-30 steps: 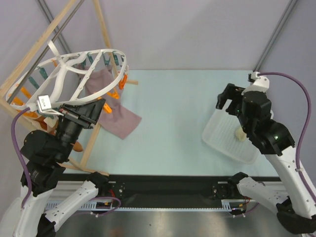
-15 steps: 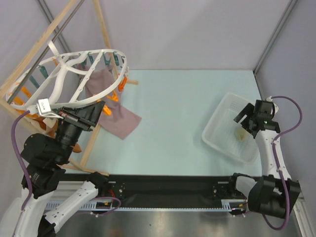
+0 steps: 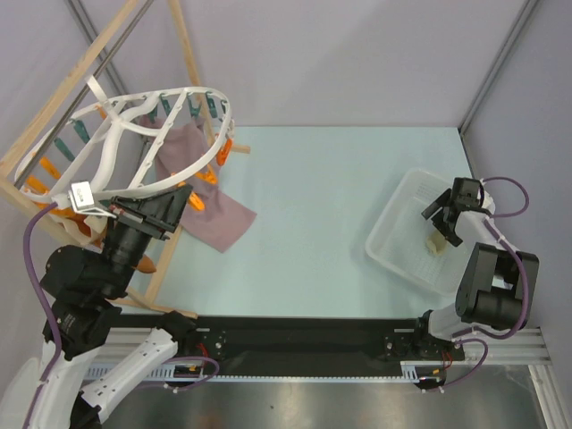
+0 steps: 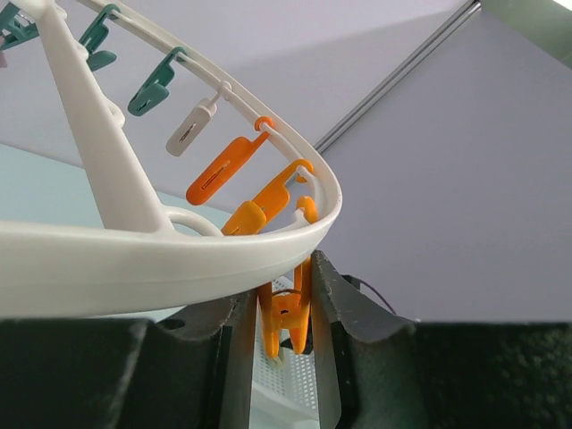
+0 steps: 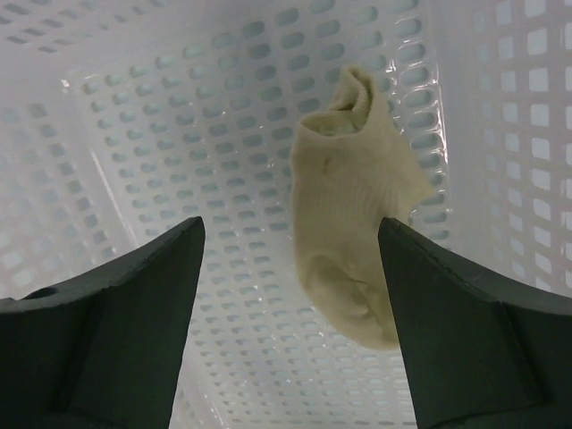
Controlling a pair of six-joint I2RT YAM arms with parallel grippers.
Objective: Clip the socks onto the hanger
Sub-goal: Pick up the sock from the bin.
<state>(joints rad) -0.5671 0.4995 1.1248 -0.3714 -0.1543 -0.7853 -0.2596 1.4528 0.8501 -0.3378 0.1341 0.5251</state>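
Observation:
One cream-yellow sock [image 5: 353, 241] lies on the floor of the white perforated basket [image 5: 179, 134]. My right gripper [image 5: 290, 234] is open just above it, one finger on each side, not touching it. In the top view the sock [image 3: 435, 243] lies just below the right gripper [image 3: 444, 214], inside the basket [image 3: 386, 243] at the right. The white oval hanger [image 3: 134, 183] with teal and orange pegs is tilted up at the far left. My left gripper [image 4: 284, 313] is shut on an orange peg [image 4: 288, 308] hanging under the hanger rim [image 4: 179, 264]. No other sock shows.
A mauve-pink cloth [image 3: 214, 214] hangs from the hanger down onto the pale green table. A wooden rack [image 3: 183, 54] stands around the hanger at the back left. Metal poles run up both back corners.
My right arm has dropped from high above the table down into the basket, over the sock. The left arm and the hanger have barely shifted.

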